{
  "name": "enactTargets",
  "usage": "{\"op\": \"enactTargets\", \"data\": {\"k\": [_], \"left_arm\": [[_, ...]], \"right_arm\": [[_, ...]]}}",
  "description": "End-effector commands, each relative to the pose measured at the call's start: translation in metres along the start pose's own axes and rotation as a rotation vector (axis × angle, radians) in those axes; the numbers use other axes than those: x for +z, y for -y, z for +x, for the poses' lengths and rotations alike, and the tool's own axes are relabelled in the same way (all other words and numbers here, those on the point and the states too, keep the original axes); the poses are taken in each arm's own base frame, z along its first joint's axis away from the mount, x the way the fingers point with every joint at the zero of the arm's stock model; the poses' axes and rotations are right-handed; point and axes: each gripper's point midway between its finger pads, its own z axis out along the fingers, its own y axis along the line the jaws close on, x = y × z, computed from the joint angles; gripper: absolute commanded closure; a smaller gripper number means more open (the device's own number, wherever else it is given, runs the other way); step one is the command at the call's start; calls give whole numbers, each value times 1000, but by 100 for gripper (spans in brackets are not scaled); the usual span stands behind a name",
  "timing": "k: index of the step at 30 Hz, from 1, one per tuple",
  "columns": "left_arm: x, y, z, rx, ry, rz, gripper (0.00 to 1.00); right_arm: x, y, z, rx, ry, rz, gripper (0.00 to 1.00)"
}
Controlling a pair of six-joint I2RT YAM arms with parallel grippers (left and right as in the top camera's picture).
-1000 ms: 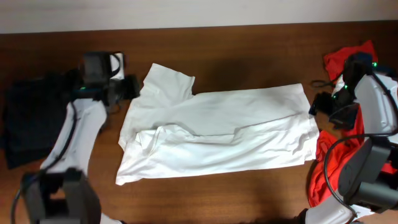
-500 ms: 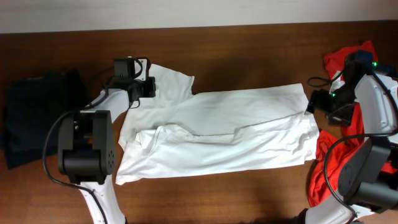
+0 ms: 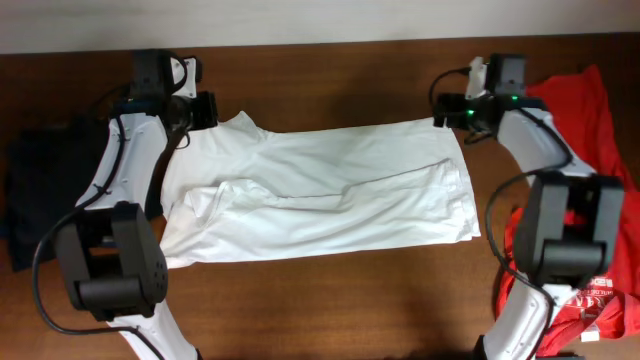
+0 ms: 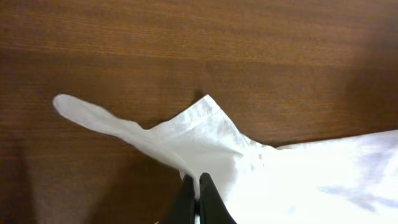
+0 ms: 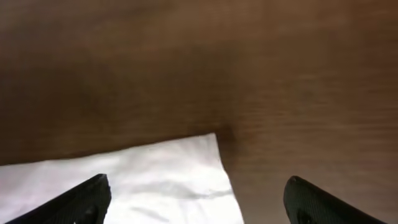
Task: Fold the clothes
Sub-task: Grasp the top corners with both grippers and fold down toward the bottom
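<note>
Item: white shirt (image 3: pixel 320 195), spread flat on the table (image 3: pixel 350 70), light, limp, crease-prone (best taken at corners); left gripper (image 4: pixel 196 186) clamped on one far corner, right gripper (image 5: pixel 196 186) gaping above the other.

White shirt (image 3: pixel 320 195), red garment (image 3: pixel 585 95), black cloth (image 3: pixel 40 190), brown wood table (image 3: pixel 350 300)

— What sort of place is this?
— A robot lab bench, it seems. There's a dark wooden table (image 3: pixel 350 80) against a plain pale wall (image 3: pixel 320 20), with a cabled left arm (image 3: pixel 125 180) and right arm (image 3: pixel 545 150) standing at it.
— Not a home?
— Only the laundry says so: a white shirt (image 3: pixel 320 195), a red garment (image 3: pixel 590 110) and a dark garment (image 3: pixel 40 190).
</note>
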Motion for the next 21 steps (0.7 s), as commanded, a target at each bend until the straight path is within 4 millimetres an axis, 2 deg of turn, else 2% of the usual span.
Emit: {"op": "enactTargets", "data": {"k": [1, 3, 4, 6, 7, 8, 10, 12, 13, 15, 17, 18, 19, 21], "left_arm": [[-4, 3, 3, -12, -15, 7, 99], [-4, 3, 5, -14, -24, 7, 99], [-4, 3, 6, -15, -28, 7, 100], [-4, 3, 8, -17, -34, 6, 100], [-4, 3, 8, -18, -37, 6, 100], [-4, 3, 9, -19, -38, 6, 100], [-4, 3, 13, -22, -54, 5, 99], [-4, 2, 20, -32, -84, 3, 100], [-5, 2, 25, -37, -104, 2, 100], [-13, 3, 41, -55, -170, -2, 100], [-44, 3, 59, -90, -247, -14, 100], [-70, 2, 70, -119, -285, -25, 100], [-85, 1, 79, -138, -320, -33, 100], [-111, -5, 112, -161, -452, -107, 99]], "right_arm": [[40, 5, 17, 29, -35, 36, 8], [55, 0, 25, 18, -45, 24, 12], [60, -6, 25, 6, -39, 19, 18], [64, -14, 25, -9, -33, 13, 35], [65, -15, 27, -13, -36, 21, 57], [65, -11, 27, 8, -37, 47, 65], [65, -8, 30, 33, -45, 65, 93], [61, -5, 38, 66, -83, 74, 96], [53, -2, 39, 74, -101, 81, 96], [17, 9, 33, 105, -129, 101, 96], [-38, 21, 23, 146, -157, 124, 96], [-72, 24, 30, 168, -207, 137, 96], [-92, 23, 40, 178, -250, 143, 96], [-116, 20, 72, 192, -385, 156, 96]]}}
